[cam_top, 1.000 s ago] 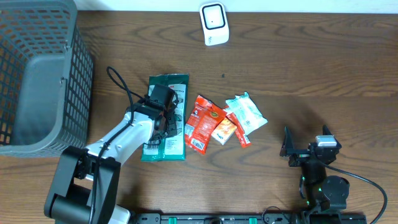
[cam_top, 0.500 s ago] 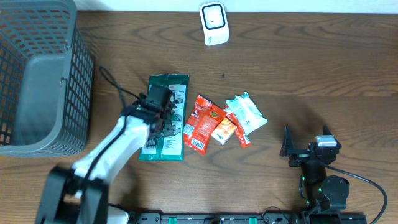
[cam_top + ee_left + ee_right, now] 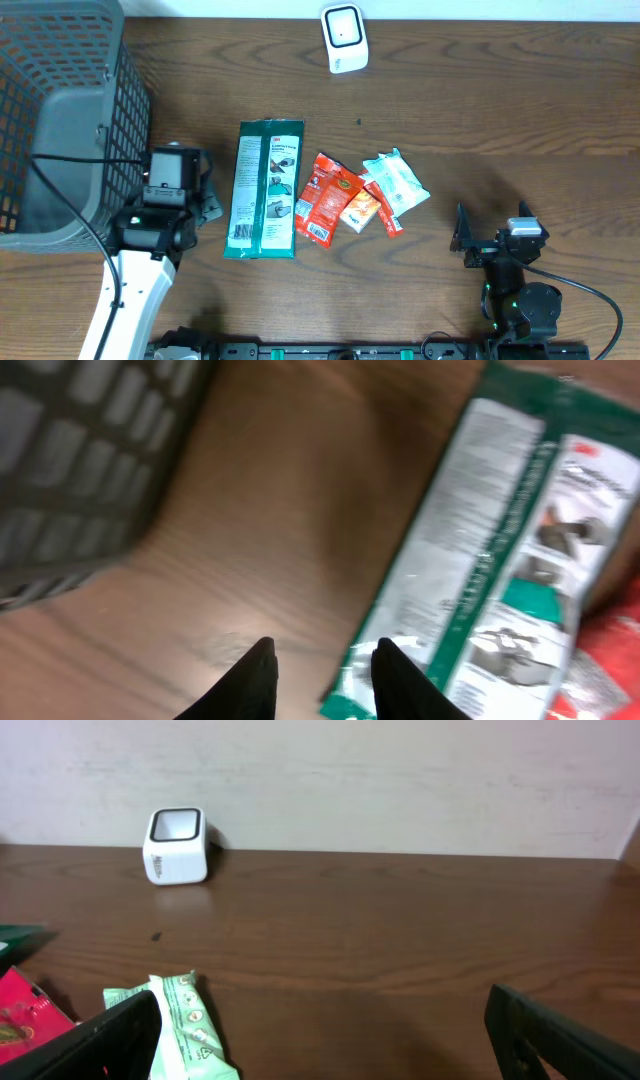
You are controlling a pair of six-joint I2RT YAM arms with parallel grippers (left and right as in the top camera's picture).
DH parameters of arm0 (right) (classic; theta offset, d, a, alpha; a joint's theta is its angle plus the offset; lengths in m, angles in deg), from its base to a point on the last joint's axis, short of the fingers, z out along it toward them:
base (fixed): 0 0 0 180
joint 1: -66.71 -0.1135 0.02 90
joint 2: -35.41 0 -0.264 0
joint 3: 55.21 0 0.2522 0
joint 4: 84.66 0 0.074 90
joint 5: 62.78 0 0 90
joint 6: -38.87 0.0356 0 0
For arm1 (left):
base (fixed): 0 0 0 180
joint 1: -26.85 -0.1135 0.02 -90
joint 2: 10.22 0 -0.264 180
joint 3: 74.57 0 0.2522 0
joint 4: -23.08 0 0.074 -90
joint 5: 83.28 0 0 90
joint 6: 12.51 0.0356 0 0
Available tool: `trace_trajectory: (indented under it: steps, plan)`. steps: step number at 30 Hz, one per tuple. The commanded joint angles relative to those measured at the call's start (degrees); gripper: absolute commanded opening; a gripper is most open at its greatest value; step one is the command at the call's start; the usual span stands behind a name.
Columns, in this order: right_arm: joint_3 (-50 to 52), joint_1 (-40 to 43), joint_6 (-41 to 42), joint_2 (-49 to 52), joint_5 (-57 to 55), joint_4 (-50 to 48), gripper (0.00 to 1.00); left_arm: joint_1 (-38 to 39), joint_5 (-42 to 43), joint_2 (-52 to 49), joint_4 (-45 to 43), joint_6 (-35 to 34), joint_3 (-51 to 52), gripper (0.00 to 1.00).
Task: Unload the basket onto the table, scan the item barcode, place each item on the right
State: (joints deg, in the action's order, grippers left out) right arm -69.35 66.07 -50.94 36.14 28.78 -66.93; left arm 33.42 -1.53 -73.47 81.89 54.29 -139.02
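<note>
The green packet (image 3: pixel 265 190) lies flat on the counter (image 3: pixel 480 120), left of the red sachets (image 3: pixel 325 198). It looks light, floppy and slick, so a sealed end is probably the best place to pinch. The left tool (image 3: pixel 322 665) sits just left of it, narrow and empty. The right tool (image 3: pixel 325 1035) stands wide and empty.

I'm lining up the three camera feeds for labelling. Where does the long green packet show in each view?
Overhead: the green packet lies left of centre, its length running up the picture.
Left wrist: the green packet crosses the right half on a diagonal.
Right wrist: only a green sliver at the left edge, probably its end.
Shared landmark: the red packet beside it.
</note>
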Motion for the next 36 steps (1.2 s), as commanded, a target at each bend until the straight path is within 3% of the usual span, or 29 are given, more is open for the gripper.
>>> trace_trajectory:
  steps: [1, 7, 13, 18, 20, 36]
  plan:
    - [0.07, 0.66, -0.63, -0.07, 0.24, 0.17, 0.99, -2.38, -2.10, -0.13, 1.20, 4.33, -0.92, 0.33]
    - [0.07, 0.66, -0.63, -0.07, 0.24, 0.17, 0.99, -4.35, -1.62, -0.63, 1.18, 7.04, -0.87, 0.33]
    - [0.07, 0.66, -0.63, -0.07, 0.24, 0.17, 0.99, -4.35, 4.59, -0.74, 1.20, 7.08, -0.85, 0.34]
    - [0.07, 0.66, -0.63, -0.07, 0.24, 0.17, 0.99, -4.35, 5.70, -0.74, 1.20, 7.06, -0.85, 0.75]
    - [0.07, 0.66, -0.63, -0.07, 0.24, 0.17, 0.99, -4.37, 5.70, -0.74, 1.20, 7.08, -0.85, 0.82]
    - [0.07, 0.66, -0.39, -0.07, 0.79, -1.81, 0.99, -4.37, 5.70, -0.74, 1.20, 7.06, -0.85, 0.84]
